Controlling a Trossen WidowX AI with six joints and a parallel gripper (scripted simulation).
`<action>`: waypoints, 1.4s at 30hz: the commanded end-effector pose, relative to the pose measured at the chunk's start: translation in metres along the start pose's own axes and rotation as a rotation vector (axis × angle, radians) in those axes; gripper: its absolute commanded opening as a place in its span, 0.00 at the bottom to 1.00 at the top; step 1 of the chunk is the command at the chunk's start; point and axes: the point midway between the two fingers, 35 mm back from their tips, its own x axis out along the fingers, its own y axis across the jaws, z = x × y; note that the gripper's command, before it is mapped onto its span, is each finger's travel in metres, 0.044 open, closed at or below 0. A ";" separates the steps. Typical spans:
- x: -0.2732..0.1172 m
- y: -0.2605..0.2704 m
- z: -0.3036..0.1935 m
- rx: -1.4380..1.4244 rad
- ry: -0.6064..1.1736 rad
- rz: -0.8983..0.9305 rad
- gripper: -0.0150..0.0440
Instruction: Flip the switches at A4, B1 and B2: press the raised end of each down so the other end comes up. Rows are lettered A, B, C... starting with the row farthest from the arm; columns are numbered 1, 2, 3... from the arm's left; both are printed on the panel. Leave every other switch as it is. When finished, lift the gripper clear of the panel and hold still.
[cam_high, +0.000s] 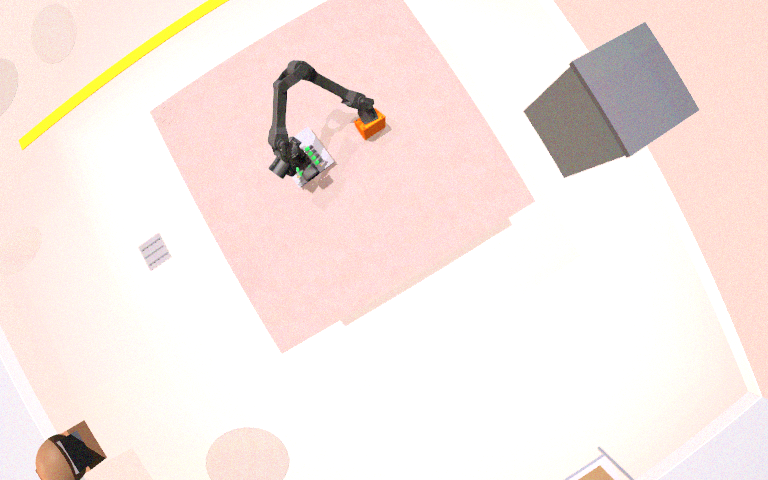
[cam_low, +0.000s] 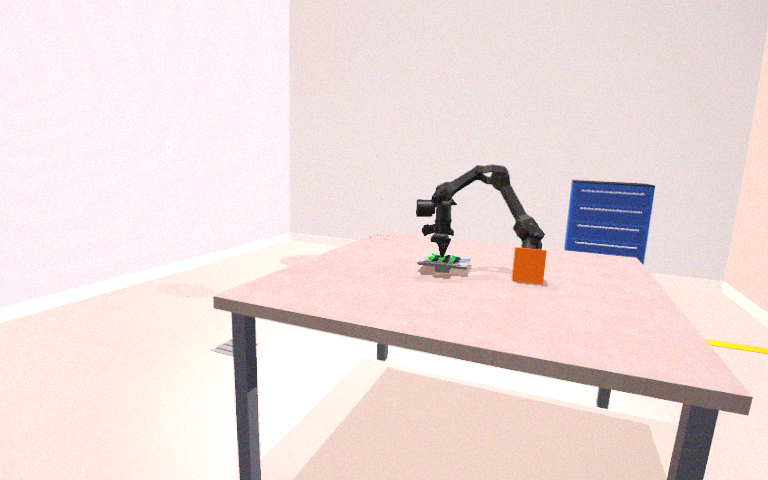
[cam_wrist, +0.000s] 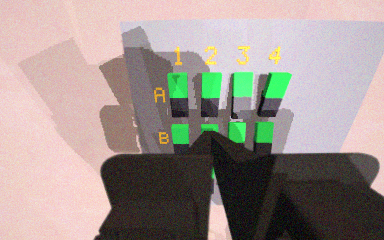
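Note:
The pale switch panel (cam_high: 306, 136) (cam_low: 463, 264) (cam_wrist: 320, 40) has switches with green far halves and mostly dark near halves. In the wrist view A4 (cam_wrist: 278, 85) is skewed against its row, and A3 (cam_wrist: 243, 85) has a lit grey near half. B1 (cam_wrist: 180, 134) shows its green end. B2 (cam_wrist: 204, 128) is mostly hidden by the fingertips. My gripper (cam_low: 442, 255) (cam_wrist: 208, 136) is shut and empty, pointing down with its tips at B2; whether they touch it I cannot tell. The fingers hide most of the rows nearer the arm. Which ends are raised is hard to tell.
An orange box (cam_high: 370, 128) (cam_low: 529, 266) stands by the arm's base, to the side of the panel. B3 (cam_wrist: 237, 132) and B4 (cam_wrist: 264, 132) lie close to the right of the fingertips. The panel sits raised above the table (cam_high: 407, 169) (cam_low: 396, 305).

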 end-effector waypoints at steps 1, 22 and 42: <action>0.001 0.000 0.000 -0.004 -0.002 -0.004 0.25; 0.004 -0.001 0.000 -0.004 -0.002 -0.005 0.25; -0.060 0.000 -0.002 -0.005 -0.027 -0.001 0.25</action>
